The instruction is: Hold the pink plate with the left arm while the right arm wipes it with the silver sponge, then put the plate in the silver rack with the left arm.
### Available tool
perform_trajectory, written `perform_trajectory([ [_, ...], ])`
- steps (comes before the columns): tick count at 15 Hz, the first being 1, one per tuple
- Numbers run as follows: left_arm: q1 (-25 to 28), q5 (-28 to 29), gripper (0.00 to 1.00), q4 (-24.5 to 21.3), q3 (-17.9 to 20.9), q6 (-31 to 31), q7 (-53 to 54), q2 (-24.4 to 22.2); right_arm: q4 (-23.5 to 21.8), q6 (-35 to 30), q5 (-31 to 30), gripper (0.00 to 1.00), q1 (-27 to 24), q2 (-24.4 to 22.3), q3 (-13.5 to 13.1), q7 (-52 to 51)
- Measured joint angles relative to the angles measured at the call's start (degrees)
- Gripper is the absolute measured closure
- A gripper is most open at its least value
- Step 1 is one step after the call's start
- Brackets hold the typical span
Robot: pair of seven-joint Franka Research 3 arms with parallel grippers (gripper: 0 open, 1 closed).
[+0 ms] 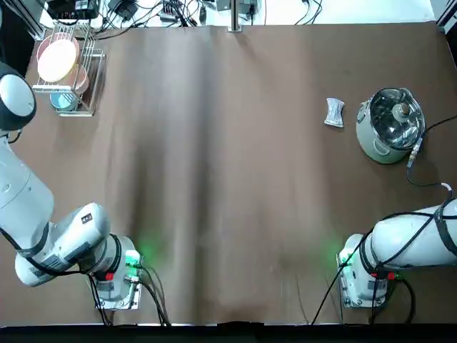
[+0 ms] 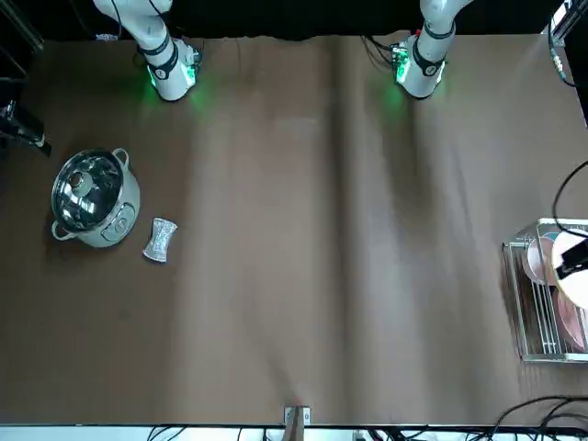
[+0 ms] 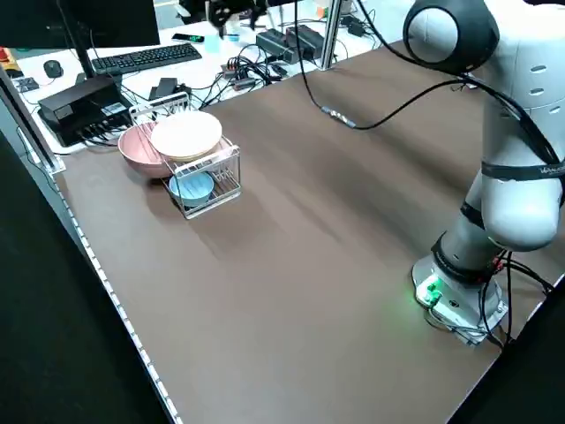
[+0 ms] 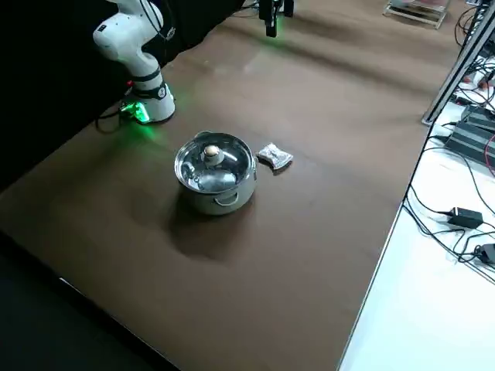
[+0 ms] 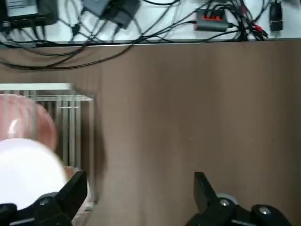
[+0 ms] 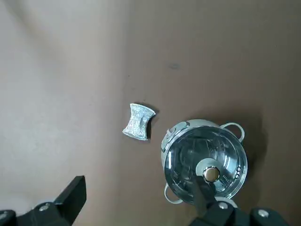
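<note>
Pink plate (image 5: 26, 172), pale glossy round, probably slippery and brittle, sits beside the released left gripper (image 5: 138, 190); pinch its rim.

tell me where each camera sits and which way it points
Top: overhead, looking down; both arm bases at the bottom edge, silver rack far left.
Front: across the table, facing the robot; both bases at the top.
Left side: raised, looks diagonally at the pink plate; left arm shows.
Right side: raised, looks at the pot; right arm shows.
Left wrist: open left gripper over the rack.
Right wrist: open right gripper over the silver sponge.
Top, front, right side and right wrist share the sponge.
</note>
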Motion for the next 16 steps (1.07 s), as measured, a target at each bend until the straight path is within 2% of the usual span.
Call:
perform_trajectory([
  [5,-11.8,6.5,0.0,-0.1,-0.3,-0.4,-15.5,-0.3,0.0,0.1,0.0,0.0,0.0,0.0,0.0,0.0],
  [7,-14.1,6.6,0.0,0.1,-2.2,-2.5,-19.4,-2.4,0.0,-0.5,-0.6,0.0,0.0,0.0,0.0,-1.5],
  [10,-16.5,6.3,0.0,0.3,-1.3,-7.9,-20.2,-7.4,0.0,-1.1,-0.8,0.0,-0.6,0.0,-0.1,-4.1],
  [13,-22.5,2.1,0.0,-0.1,5.2,-12.0,-21.2,-11.8,0.0,-1.0,-0.8,0.0,-1.0,0.0,-0.2,-4.5],
  [16,-29.1,-0.8,0.0,-4.4,12.9,-12.9,-21.3,-15.3,0.0,-0.9,-1.4,0.0,-1.4,0.0,-0.2,-4.5],
])
